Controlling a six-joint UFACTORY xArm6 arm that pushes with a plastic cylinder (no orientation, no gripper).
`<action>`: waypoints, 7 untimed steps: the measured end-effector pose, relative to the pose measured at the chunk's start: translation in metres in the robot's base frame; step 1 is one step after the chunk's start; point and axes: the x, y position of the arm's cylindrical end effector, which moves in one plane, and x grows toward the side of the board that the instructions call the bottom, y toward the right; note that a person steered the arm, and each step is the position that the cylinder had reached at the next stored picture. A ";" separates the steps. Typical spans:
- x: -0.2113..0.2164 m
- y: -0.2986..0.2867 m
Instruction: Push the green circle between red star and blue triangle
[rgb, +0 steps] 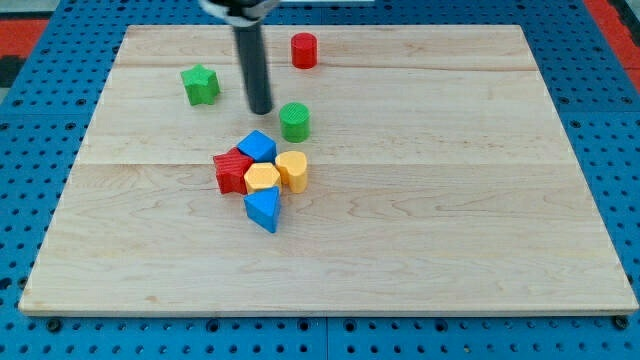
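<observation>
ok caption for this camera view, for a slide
My tip just left of the green circle, above the block cluster.

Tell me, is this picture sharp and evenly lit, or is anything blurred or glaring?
Camera view: light is even and soft, with no glare on the wooden board. The blocks, like the green circle, throw only faint shadows. My tip looks blurred, and the rod's top at the frame edge is smeared.

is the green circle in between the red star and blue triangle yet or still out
Still out. The green circle sits above the cluster, beside my tip, while the red star and blue triangle lie lower.
</observation>
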 end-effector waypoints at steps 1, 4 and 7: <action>0.001 0.065; 0.024 -0.019; 0.007 -0.088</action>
